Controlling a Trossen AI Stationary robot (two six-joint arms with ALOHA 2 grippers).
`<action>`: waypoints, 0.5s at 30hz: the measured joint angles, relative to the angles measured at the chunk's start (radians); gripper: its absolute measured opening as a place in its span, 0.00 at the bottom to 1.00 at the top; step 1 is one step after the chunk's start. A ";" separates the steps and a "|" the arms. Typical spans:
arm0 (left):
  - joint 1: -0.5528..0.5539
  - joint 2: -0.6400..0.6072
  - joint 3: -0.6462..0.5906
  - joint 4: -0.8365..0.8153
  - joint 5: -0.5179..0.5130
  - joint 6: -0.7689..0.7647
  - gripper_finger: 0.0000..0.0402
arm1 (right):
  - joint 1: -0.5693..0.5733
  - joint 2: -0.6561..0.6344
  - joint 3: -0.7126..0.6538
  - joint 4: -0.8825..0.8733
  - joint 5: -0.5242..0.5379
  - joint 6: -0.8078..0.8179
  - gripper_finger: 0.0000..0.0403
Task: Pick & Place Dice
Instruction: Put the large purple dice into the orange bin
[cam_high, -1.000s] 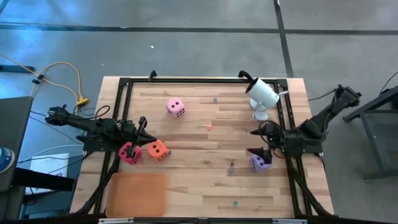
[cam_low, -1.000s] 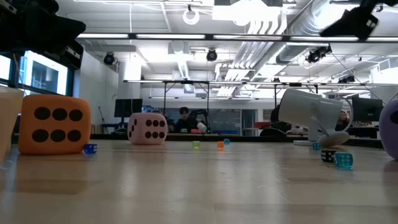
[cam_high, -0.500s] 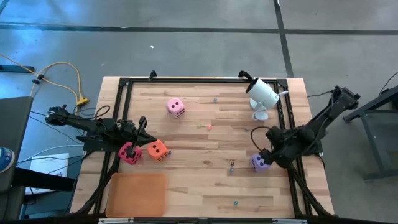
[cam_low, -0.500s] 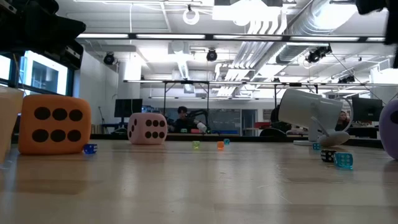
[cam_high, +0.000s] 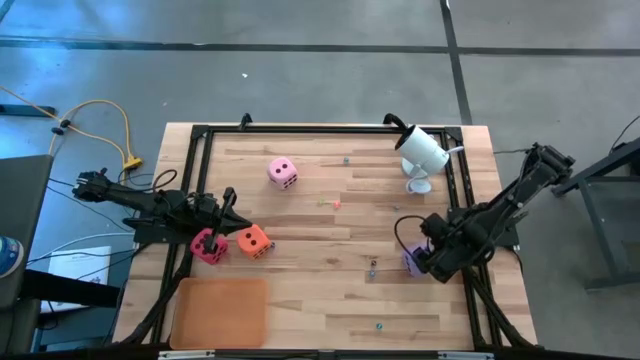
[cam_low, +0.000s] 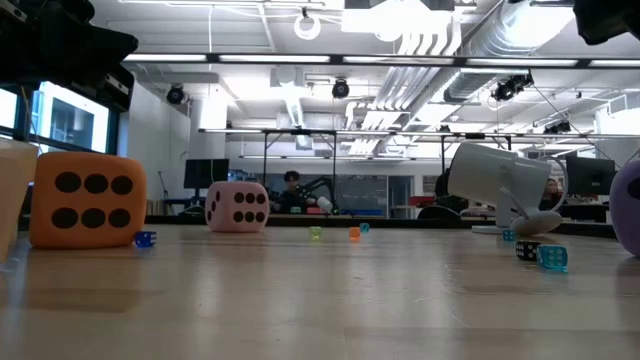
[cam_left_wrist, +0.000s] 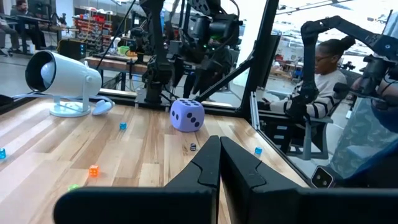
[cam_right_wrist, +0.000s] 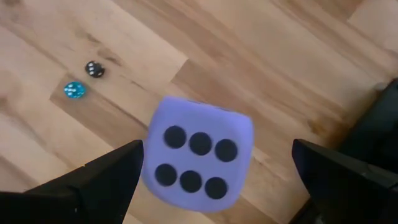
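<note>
The purple die (cam_right_wrist: 198, 160) rests on the wood near the table's right edge, six pips up. My right gripper (cam_right_wrist: 214, 180) hangs over it, pointing steeply down and open, one finger to either side and clear of it; in the high view the gripper (cam_high: 418, 257) partly covers the die (cam_high: 409, 264). The magenta die (cam_high: 208, 246) and the orange die (cam_high: 253, 241) sit side by side at the left, and the light pink die (cam_high: 282, 172) lies farther back. My left gripper (cam_left_wrist: 219, 163) waits shut and level by the magenta die, holding nothing.
A flat orange tray (cam_high: 220, 312) lies at the near left corner. A white lamp-like device (cam_high: 423, 150) stands at the far right. Tiny coloured dice (cam_right_wrist: 74, 90) are scattered on the wood. A black frame (cam_high: 458, 190) edges the table. A person (cam_left_wrist: 323, 74) sits beyond the right side.
My right gripper has swung from nearly level to pointing steeply down and has rolled at the wrist. It has sunk a little and shifted toward the near edge, ending over the purple die. Its fingers have stayed open. The dice have not moved.
</note>
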 joint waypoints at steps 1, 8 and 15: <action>0.000 0.000 0.000 0.000 0.000 0.000 0.00 | 0.002 0.007 0.000 0.012 -0.011 0.000 0.99; 0.000 0.000 0.000 0.000 0.000 0.000 0.00 | 0.001 0.057 -0.001 0.031 -0.019 -0.008 0.99; 0.000 0.000 0.000 0.000 0.000 0.000 0.00 | 0.001 0.121 -0.001 0.055 -0.051 -0.007 0.99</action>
